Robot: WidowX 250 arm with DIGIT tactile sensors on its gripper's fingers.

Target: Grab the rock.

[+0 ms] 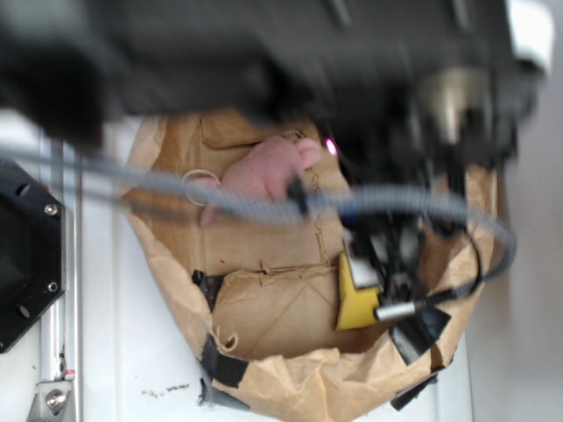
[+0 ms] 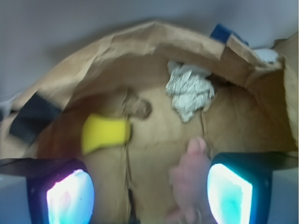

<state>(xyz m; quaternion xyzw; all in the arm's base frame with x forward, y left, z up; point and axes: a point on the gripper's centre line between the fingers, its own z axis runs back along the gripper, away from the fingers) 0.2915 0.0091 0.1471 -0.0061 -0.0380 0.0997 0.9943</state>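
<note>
A: What is seen, from the biggest thing down?

B: A crumpled brown paper bag [image 2: 154, 42], opened out into a shallow nest, is spread under everything. Above it the black gripper [image 2: 149, 196] is held with its two glowing pads [image 2: 70, 196] wide apart, and nothing is clamped between them.

A: And inside the nest?

B: A soft pink rubbery toy [image 2: 189, 182] is found between the jaws, close to one pad. A crumpled whitish-grey paper wad [image 2: 189, 91] is lodged against the far wall. A yellow sponge wedge [image 2: 105, 133] is laid off to the other side. The small dark brown rough rock [image 2: 138, 108] is set on the paper floor between sponge and wad, near the sponge and apart from the wad.

A: Is the rock shown in the exterior view?

B: It cannot be made out there; that part is covered by the blurred arm and cables.

A: Which step is judged to be in hand?

B: The approach. The rock is not yet reached and lies ahead of the open jaws.

A: What is called for next?

B: The jaws probably need to be carried forward past the pink toy, centred over the rock, lowered, and only then closed, so that the toy is not taken instead.
</note>
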